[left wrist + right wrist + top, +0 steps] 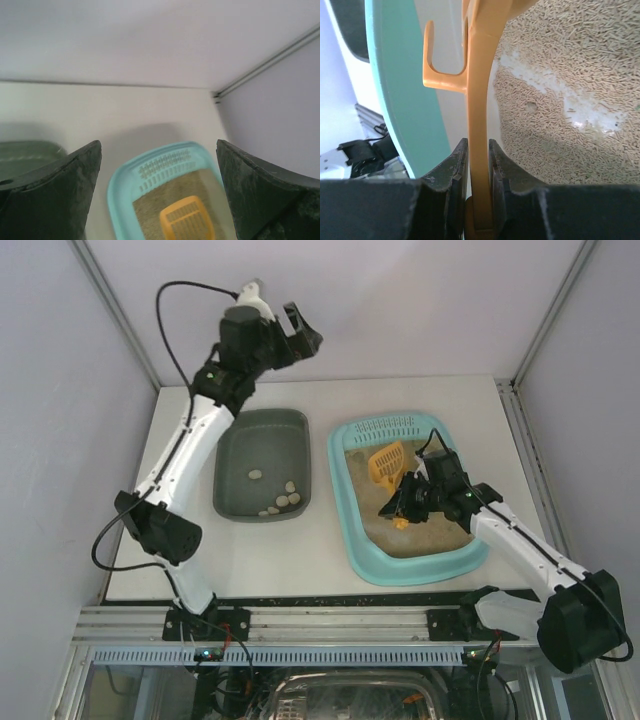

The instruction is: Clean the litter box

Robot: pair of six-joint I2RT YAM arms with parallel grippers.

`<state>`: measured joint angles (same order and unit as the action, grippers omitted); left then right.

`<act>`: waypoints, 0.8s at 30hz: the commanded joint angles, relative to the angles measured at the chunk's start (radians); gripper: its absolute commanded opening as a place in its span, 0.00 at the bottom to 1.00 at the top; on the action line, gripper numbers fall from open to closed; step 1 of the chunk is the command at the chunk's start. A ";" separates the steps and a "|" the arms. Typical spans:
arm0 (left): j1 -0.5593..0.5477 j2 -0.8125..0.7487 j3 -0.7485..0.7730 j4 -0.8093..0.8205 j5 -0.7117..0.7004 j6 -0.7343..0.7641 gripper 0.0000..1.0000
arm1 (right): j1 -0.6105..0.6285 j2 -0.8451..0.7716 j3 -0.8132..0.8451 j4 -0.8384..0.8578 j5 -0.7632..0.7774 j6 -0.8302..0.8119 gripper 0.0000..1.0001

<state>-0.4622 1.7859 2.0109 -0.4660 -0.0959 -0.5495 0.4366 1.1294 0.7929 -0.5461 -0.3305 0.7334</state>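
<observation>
right end effector (479, 148) pinching scoop (386, 464) | left end effector (302, 328) spread | tub (265, 445) beside litter box (338, 490)

Litter box (119, 200) blurred, cut off by bottom edge.

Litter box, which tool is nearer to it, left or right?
Right. The right tool is inside the litter box, shut on the yellow scoop. The left tool is open, raised beyond the grey tub.
</observation>
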 commanded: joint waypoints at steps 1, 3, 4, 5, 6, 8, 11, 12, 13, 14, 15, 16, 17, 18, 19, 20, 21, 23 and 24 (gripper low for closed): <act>0.187 0.121 0.118 0.008 0.412 -0.185 1.00 | -0.054 0.027 -0.002 0.106 -0.224 -0.018 0.00; 0.213 0.184 0.120 0.086 0.523 -0.308 1.00 | -0.082 0.052 -0.001 0.107 -0.269 0.031 0.00; 0.212 0.208 0.126 0.099 0.530 -0.333 0.99 | -0.094 0.065 0.008 0.095 -0.276 0.066 0.00; 0.210 0.231 0.136 0.106 0.541 -0.358 1.00 | -0.105 0.081 0.022 0.078 -0.282 0.086 0.00; 0.206 0.260 0.151 0.110 0.559 -0.385 1.00 | -0.114 0.100 0.058 0.050 -0.274 0.096 0.00; 0.197 0.326 0.192 0.101 0.587 -0.436 1.00 | -0.116 0.155 0.144 -0.055 -0.236 0.080 0.00; 0.185 0.396 0.212 0.100 0.585 -0.467 1.00 | -0.116 0.259 0.264 -0.197 -0.204 0.041 0.00; 0.180 0.411 0.210 0.113 0.577 -0.471 1.00 | -0.116 0.287 0.288 -0.214 -0.206 0.037 0.00; 0.176 0.429 0.217 0.125 0.574 -0.476 1.00 | -0.118 0.310 0.304 -0.222 -0.206 0.037 0.00; 0.173 0.453 0.233 0.133 0.574 -0.483 1.00 | -0.119 0.328 0.312 -0.217 -0.214 0.043 0.00; 0.172 0.483 0.253 0.140 0.576 -0.490 1.00 | -0.122 0.343 0.318 -0.204 -0.223 0.049 0.00; 0.170 0.505 0.265 0.151 0.578 -0.504 1.00 | -0.126 0.359 0.330 -0.206 -0.226 0.056 0.00; 0.170 0.523 0.271 0.174 0.586 -0.525 1.00 | -0.129 0.375 0.344 -0.215 -0.226 0.059 0.00; 0.169 0.539 0.272 0.199 0.599 -0.561 1.00 | -0.131 0.395 0.361 -0.245 -0.218 0.062 0.00; 0.169 0.554 0.272 0.224 0.610 -0.576 1.00 | -0.131 0.410 0.382 -0.276 -0.205 0.059 0.00; 0.167 0.564 0.270 0.243 0.619 -0.601 1.00 | -0.131 0.417 0.395 -0.299 -0.204 0.056 0.00; 0.164 0.572 0.271 0.257 0.621 -0.610 1.00 | -0.131 0.418 0.405 -0.319 -0.203 0.056 0.00; 0.152 0.583 0.275 0.269 0.621 -0.622 1.00 | -0.131 0.414 0.411 -0.346 -0.200 0.062 0.00; 0.146 0.588 0.275 0.277 0.625 -0.630 1.00 | -0.131 0.410 0.411 -0.353 -0.197 0.066 0.00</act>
<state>-0.3038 2.3680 2.2021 -0.3000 0.4843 -1.1049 0.3088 1.5631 1.1538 -0.8192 -0.5320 0.7887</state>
